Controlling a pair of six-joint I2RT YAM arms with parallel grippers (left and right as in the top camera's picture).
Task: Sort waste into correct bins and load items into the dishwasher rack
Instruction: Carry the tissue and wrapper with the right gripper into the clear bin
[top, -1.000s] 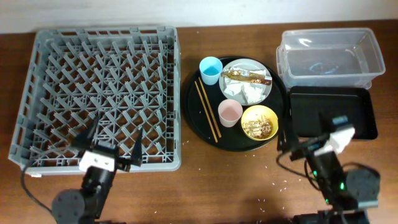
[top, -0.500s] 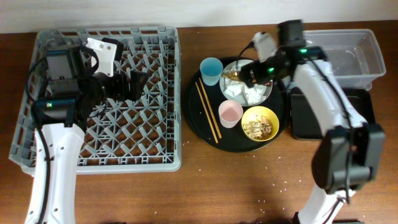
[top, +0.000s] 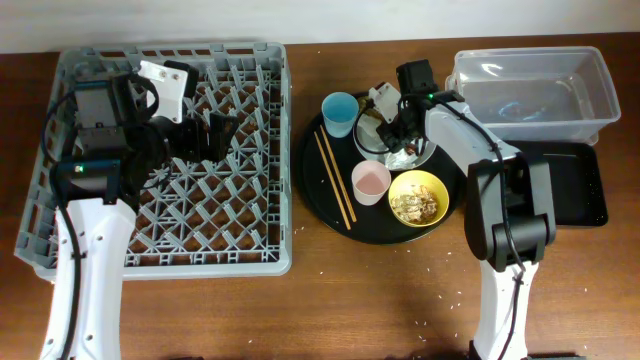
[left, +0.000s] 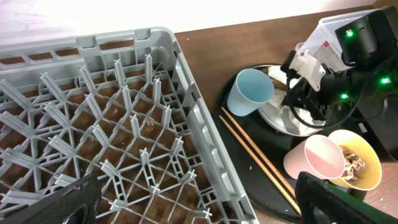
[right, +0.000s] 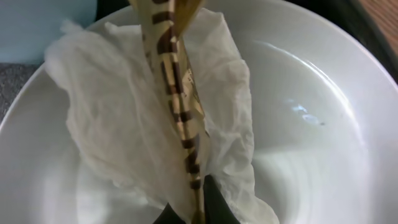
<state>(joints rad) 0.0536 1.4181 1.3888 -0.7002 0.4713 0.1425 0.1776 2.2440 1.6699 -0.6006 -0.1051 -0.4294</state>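
My right gripper (top: 392, 120) (right: 199, 214) is down in the white plate (top: 365, 140) (right: 311, 124), shut on the gold-brown foil wrapper (right: 177, 93). The wrapper lies across a crumpled white napkin (right: 112, 124). On the round black tray (top: 320, 200) stand the blue cup (top: 339, 112), the pink cup (top: 370, 181) and the yellow bowl (top: 417, 197) with food scraps. Two chopsticks (top: 335, 180) lie beside them. My left gripper (top: 195, 135) (left: 199, 208) hangs open over the grey dishwasher rack (top: 170, 50) with nothing between its fingers.
The clear tub (top: 530, 95) sits at the back right. In front of it lies the shallow black tray (top: 560, 180). Pale crumbs dot the wooden table near the front edge.
My right arm has moved left from the tub side to the plate, and its jaws have shut on the wrapper. The left arm has held still over the rack for the last half second.
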